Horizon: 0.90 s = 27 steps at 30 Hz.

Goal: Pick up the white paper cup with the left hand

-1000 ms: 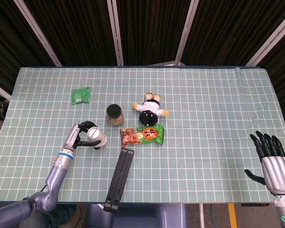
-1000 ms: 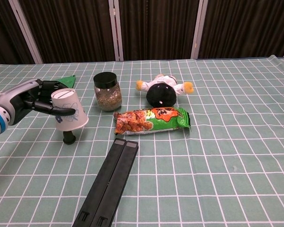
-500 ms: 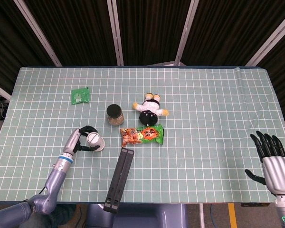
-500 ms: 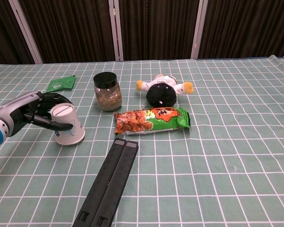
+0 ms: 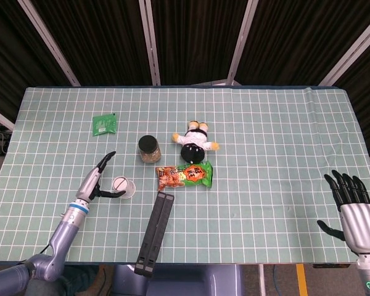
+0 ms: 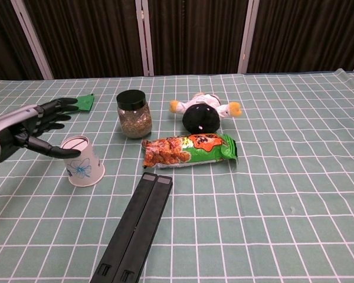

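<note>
The white paper cup (image 5: 124,187) (image 6: 82,162) stands upside down on the table, a small blue print on its side. My left hand (image 5: 97,182) (image 6: 30,128) is just to the cup's left with its fingers spread apart; one fingertip reaches close to the cup's top edge, and nothing is held. My right hand (image 5: 353,205) hovers at the table's front right corner, fingers extended, holding nothing; it shows only in the head view.
A black-lidded jar (image 5: 149,148) (image 6: 133,114), a snack bag (image 5: 185,176) (image 6: 189,149), a plush toy (image 5: 195,141) (image 6: 203,114), a green packet (image 5: 103,123) (image 6: 79,103) and a long black bar (image 5: 155,232) (image 6: 135,227) lie on the green gridded cloth (image 5: 271,154).
The cup, held tilted above the table a second ago, came down onto the cloth. My left hand then released it, spread its fingers and drew back to the left.
</note>
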Each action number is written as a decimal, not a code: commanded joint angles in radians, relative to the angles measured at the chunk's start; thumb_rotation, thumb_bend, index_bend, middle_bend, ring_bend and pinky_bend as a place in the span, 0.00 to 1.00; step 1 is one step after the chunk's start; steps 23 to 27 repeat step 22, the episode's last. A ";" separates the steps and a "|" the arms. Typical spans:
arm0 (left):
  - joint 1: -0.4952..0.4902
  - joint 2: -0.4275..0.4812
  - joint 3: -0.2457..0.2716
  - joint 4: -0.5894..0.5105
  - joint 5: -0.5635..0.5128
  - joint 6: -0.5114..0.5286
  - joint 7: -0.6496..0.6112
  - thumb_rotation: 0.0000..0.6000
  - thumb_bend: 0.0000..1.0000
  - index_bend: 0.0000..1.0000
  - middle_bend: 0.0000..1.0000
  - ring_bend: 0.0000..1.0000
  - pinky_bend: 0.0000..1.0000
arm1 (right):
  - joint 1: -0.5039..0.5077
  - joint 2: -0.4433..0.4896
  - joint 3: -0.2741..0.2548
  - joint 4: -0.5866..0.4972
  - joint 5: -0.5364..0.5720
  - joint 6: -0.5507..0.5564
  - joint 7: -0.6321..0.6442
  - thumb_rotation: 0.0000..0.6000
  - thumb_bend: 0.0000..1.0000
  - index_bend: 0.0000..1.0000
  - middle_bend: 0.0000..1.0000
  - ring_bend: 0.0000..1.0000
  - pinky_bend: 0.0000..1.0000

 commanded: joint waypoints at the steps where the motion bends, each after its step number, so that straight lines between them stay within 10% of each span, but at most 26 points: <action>1: 0.041 0.087 0.012 -0.083 0.088 0.130 0.083 1.00 0.05 0.00 0.00 0.00 0.00 | -0.003 0.004 -0.003 -0.004 -0.012 0.008 0.006 1.00 0.00 0.00 0.00 0.00 0.00; 16: 0.321 0.421 0.170 -0.408 0.187 0.513 0.665 1.00 0.05 0.00 0.00 0.00 0.00 | -0.010 0.020 -0.012 -0.009 -0.073 0.044 0.041 1.00 0.00 0.00 0.00 0.00 0.00; 27: 0.362 0.457 0.199 -0.466 0.183 0.536 0.729 1.00 0.05 0.00 0.00 0.00 0.00 | -0.013 0.021 -0.013 -0.004 -0.081 0.053 0.046 1.00 0.00 0.00 0.00 0.00 0.00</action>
